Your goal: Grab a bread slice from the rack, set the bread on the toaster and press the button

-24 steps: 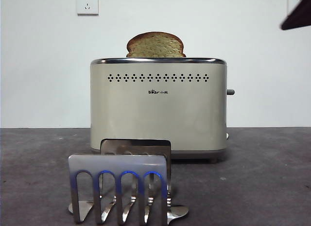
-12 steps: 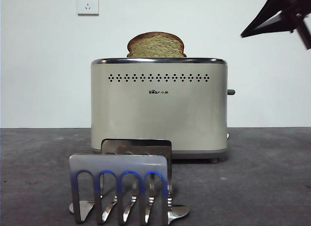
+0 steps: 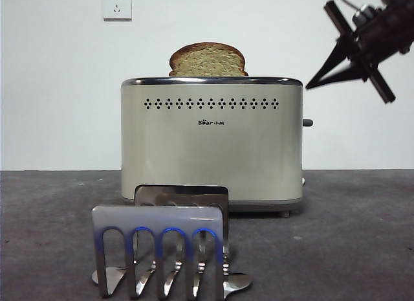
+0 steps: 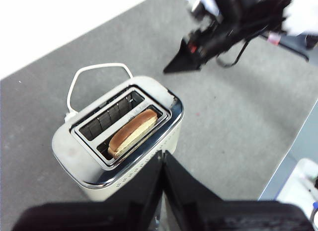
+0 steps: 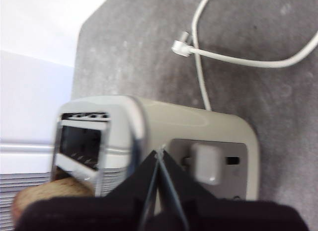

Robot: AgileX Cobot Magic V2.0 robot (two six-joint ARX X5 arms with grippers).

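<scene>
Slice of bread point(image 3: 207, 60) standing in one slot of the toaster point(image 3: 211, 145), domed top above the chrome rim; rack point(image 3: 160, 251) in front. Right gripper point(image 3: 312, 85), jaws closed and empty, above the button point(image 3: 306, 122). Left gripper point(image 4: 162, 154) likewise closed and empty above the toaster

You've got the slice of bread point(image 3: 207, 60) standing upright in the cream toaster point(image 3: 211, 145), domed crust poking above the chrome rim. The dark button point(image 3: 307, 122) sticks out on its right side. The shiny steel rack point(image 3: 162, 249) sits nearer, low.
</scene>
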